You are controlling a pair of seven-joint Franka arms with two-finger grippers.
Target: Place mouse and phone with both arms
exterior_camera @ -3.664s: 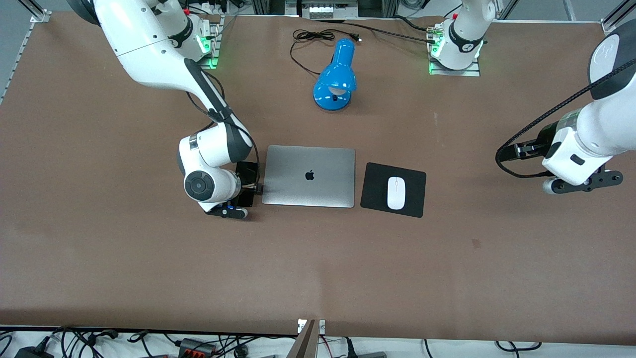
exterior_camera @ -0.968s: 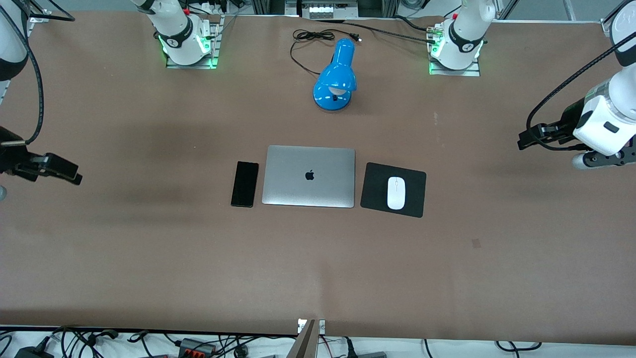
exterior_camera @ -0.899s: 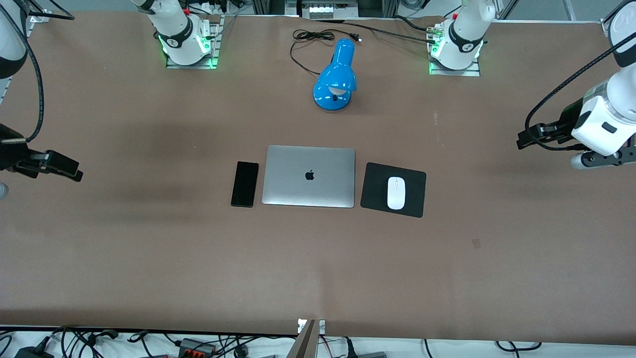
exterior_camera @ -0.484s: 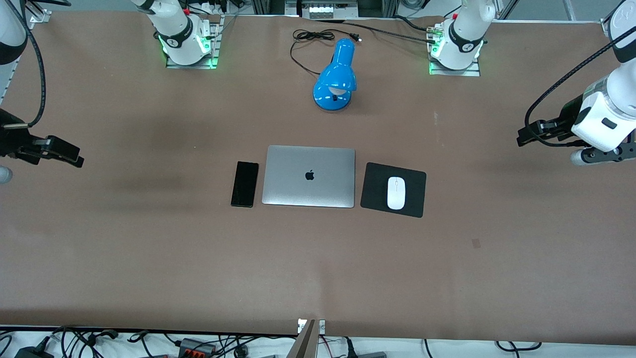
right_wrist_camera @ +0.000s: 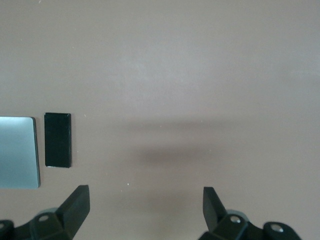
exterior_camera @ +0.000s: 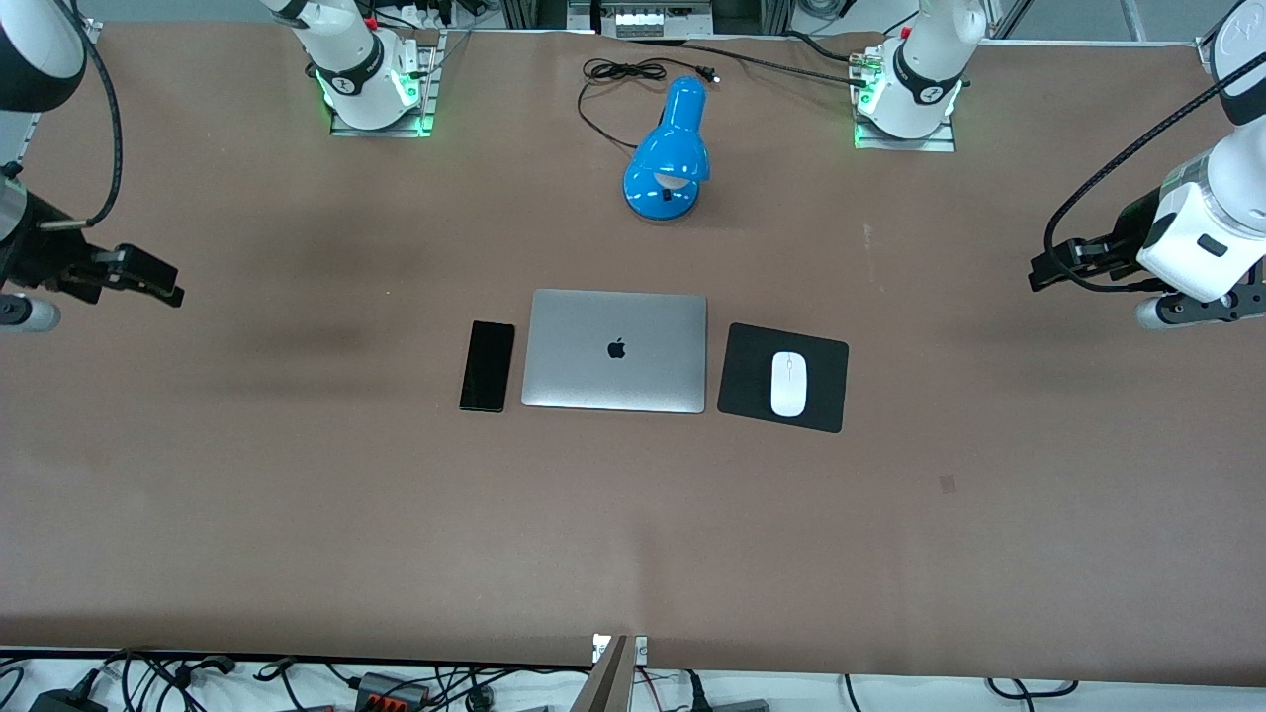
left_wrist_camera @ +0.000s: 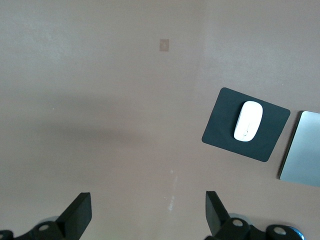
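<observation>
The slim black phone lies flat beside the closed silver laptop, toward the right arm's end of the table. The white mouse rests on a black square pad beside the laptop, toward the left arm's end. My right gripper hangs open and empty over bare table at the right arm's end. My left gripper hangs open and empty over bare table at the left arm's end.
A blue desk lamp lies with its black cord between the two arm bases, farther from the front camera than the laptop. The brown table stretches wide on the front camera's side of the laptop. Cables run along the table's front edge.
The right gripper, earlier down at the phone, is away at the table's end and has drifted toward the robots' bases over the last second. The left gripper shifted only slightly.
</observation>
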